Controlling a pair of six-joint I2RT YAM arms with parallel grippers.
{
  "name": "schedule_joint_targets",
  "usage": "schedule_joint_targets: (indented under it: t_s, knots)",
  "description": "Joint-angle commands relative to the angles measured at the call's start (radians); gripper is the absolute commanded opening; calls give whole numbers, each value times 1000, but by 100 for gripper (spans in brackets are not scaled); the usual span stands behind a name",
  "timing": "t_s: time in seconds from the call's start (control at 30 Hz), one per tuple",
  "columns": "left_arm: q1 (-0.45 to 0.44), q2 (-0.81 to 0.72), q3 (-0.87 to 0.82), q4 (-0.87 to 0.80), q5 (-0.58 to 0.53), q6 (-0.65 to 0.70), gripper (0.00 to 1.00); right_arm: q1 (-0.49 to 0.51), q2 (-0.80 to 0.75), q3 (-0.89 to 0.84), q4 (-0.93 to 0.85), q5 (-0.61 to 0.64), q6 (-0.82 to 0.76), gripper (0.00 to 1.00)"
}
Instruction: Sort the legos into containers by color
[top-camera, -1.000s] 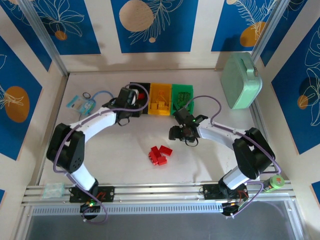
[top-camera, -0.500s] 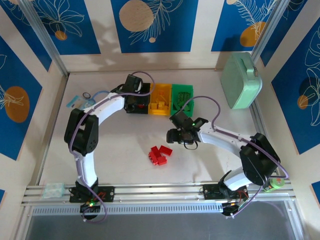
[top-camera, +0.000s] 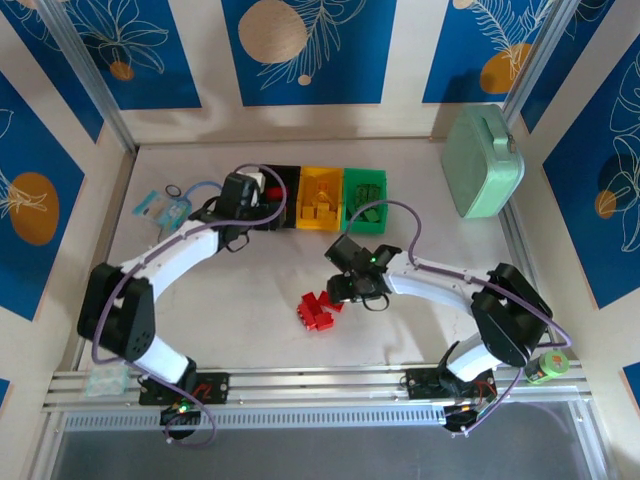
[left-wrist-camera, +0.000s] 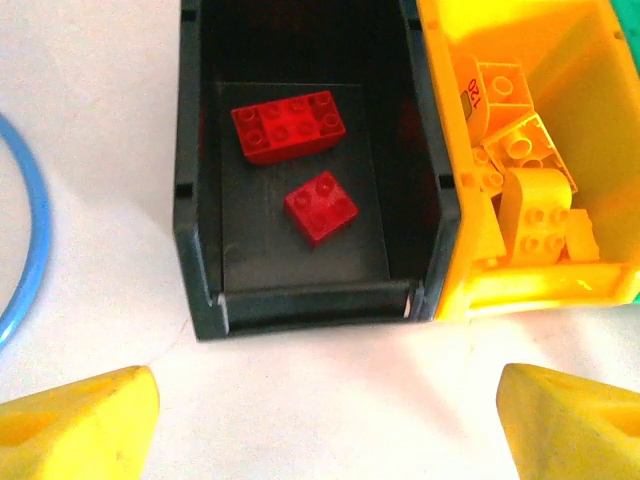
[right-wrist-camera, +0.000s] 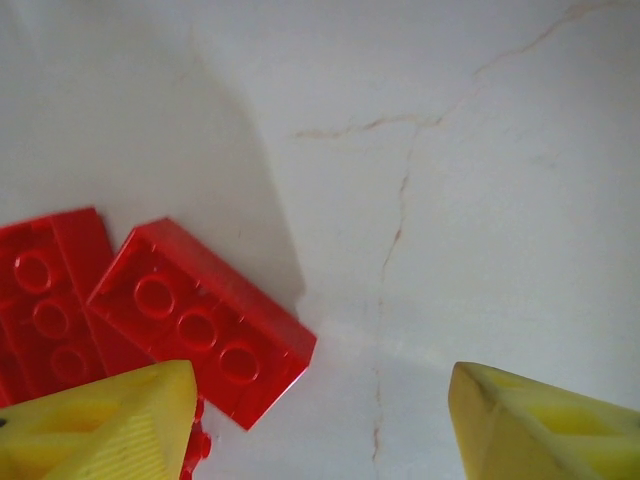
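Surface: we see a pale, faintly veined table with blue leaf-print panels behind it.
Containers: three bins stand in a row at the far middle, touching side by side: black bin on the left, yellow bin in the middle, green bin on the right.
Black bin contents: in the left wrist view we count two red bricks, a long red brick toward the far end and a small square red brick nearer, apart from each other.
Yellow bin contents: a heap of yellow bricks.
Loose legos: a cluster of red bricks lies mid-table, well apart from the bins.
Left gripper: poised just near of the black bin's near wall, jaws spread wide and empty.
Right gripper: low over the right side of the red cluster, fingers apart with the end of a red brick partly between them. One finger overlaps the edge of a red studded brick, and we see nothing clamped.
Off to the side: a mint-green case at the far right and a blue ring left of the black bin.
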Motion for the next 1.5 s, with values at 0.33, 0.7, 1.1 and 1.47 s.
schedule_joint_targets:
  t_s: [0.33,0.7,1.1,1.47]
  knots:
    - [5,-176,-249,52,-7,-70,86,221,71,50,-69,7,67,64]
    - [5,-217,-313,74,-13,-90,86,247,160,86,-52,-4,81,63]
    - [5,-241,-326,75,-22,-92,85,184,332,276,-67,-9,95,60]
    - [4,-359,-415,60,-5,-98,85,186,287,306,-52,-24,77,61]
